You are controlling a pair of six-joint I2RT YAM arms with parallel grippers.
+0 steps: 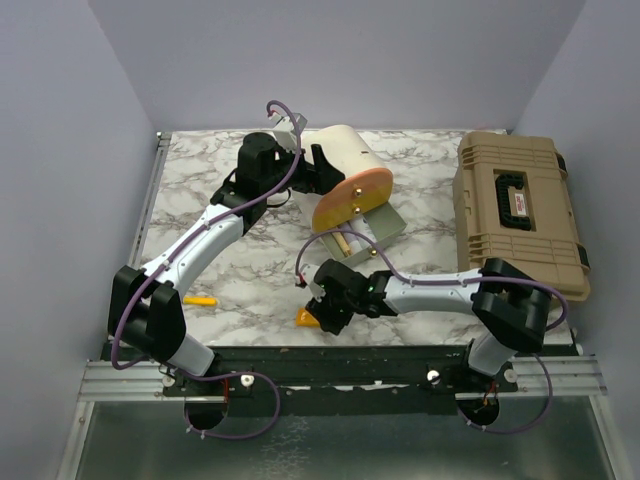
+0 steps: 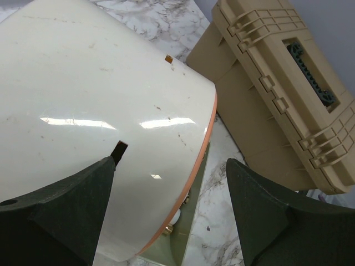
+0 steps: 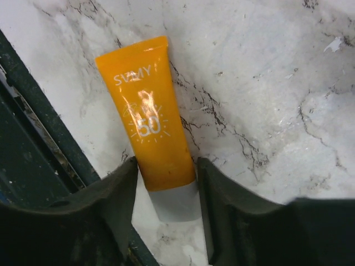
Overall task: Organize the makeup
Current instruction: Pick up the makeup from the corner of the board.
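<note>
An orange tube of makeup lies flat on the marble table near its front edge, also seen from above as the orange tube. My right gripper straddles its cap end, both fingers touching its sides; from above the right gripper is low over it. A yellow pen lies at the front left. My left gripper is open at the cream-and-orange round case; its left finger rests against the shell, its right finger stands apart. A whitish and a gold piece peek out under the case's rim.
The big tan toolbox lies shut at the right, close to the round case. A greenish tray sticks out under the case. The table's dark front rail runs just in front of the orange tube.
</note>
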